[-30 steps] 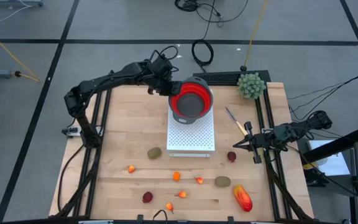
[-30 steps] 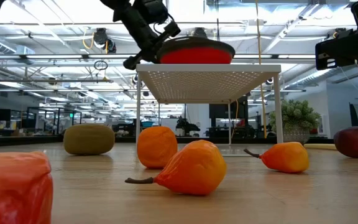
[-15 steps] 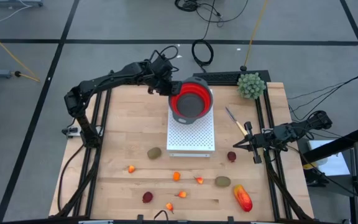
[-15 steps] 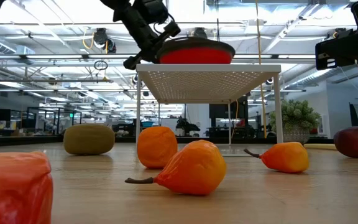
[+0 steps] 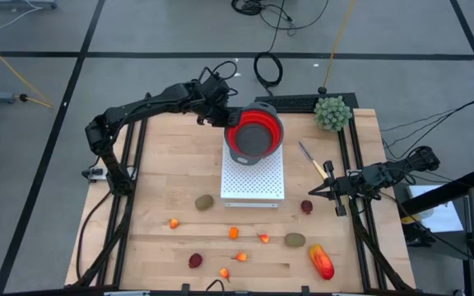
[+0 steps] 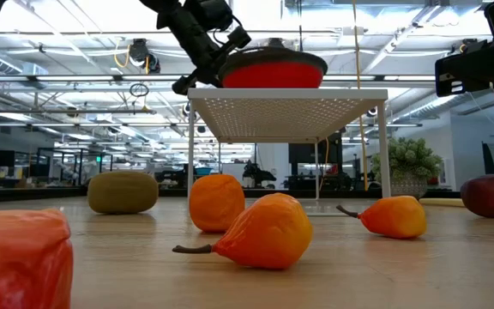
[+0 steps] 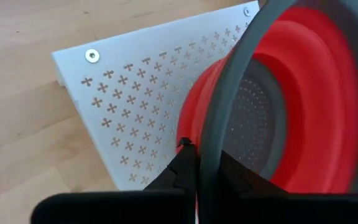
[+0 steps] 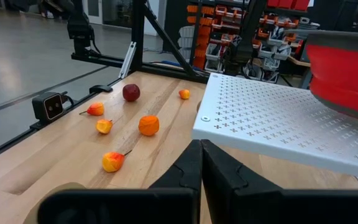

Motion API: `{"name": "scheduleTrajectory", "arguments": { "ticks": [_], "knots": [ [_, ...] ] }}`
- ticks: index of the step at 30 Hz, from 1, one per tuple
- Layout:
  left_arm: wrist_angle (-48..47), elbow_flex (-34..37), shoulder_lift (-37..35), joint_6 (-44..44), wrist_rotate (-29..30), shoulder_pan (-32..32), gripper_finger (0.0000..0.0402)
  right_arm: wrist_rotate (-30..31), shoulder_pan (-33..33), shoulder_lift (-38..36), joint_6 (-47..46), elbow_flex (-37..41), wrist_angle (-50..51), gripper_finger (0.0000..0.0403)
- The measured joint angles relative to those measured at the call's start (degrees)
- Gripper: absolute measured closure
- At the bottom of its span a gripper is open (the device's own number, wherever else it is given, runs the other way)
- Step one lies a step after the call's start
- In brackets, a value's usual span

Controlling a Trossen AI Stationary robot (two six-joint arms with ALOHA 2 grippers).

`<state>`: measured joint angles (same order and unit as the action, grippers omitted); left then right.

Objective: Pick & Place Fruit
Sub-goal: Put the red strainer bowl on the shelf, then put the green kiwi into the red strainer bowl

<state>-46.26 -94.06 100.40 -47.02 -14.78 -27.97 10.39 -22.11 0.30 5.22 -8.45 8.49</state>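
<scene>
- The fruit point(image 5: 234, 233) lies scattered on the near half of the wooden table point(image 5: 171, 164), in front of the white perforated stand point(image 5: 253, 177): small orange and red pieces, a brown-green oval point(image 5: 204, 201), a dark-red ball point(image 5: 306, 206) and the larger red-orange oblong point(image 5: 321, 261) toward the right corner. None of it is in a container yet.
- The red collapsible bowl point(image 5: 253, 133) sits on the far end of the stand. Over the last second it has edged slightly to the right and, in the low view, looks a touch tilted.
- The left gripper point(image 5: 225, 116) still pinches the bowl's grey rim, fingers narrow on it (the left wrist view shows the rim running between them), though they seem to be starting to ease.
- My reading: the bowl is being set in place and let go, so picking fruit comes next.
- The right gripper point(image 5: 329, 191) waits at the table's right side, fingers pressed together, holding nothing.
</scene>
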Motion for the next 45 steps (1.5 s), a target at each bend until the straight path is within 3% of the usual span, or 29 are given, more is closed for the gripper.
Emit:
{"name": "scheduleTrajectory", "arguments": {
  "ticks": [14, 23, 34, 45],
  "knots": [
    [0.0, 0.0, 0.0, 1.9, 1.4, 0.0, 0.0354, 0.0, 0.0, 0.0, 0.0, 0.0, 0.0, 0.0403],
    [0.0, 0.0, 0.0, 3.9, 1.4, 0.0, 0.0276, 0.0, 0.0, 0.0, 0.0, 0.0, 0.0, 0.0403],
    [0.0, 0.0, 0.0, 5.3, 6.2, -0.1, 0.0172, 0.0, 0.0, 0.0, 0.0, 0.0, 0.0, 0.0403],
    [0.5, 0.0, 0.0, 6.5, 3.8, -3.1, 0.0128, 0.0, 0.0, 0.0, -0.1, 0.0, 0.0, 0.0403]
  ]
}}
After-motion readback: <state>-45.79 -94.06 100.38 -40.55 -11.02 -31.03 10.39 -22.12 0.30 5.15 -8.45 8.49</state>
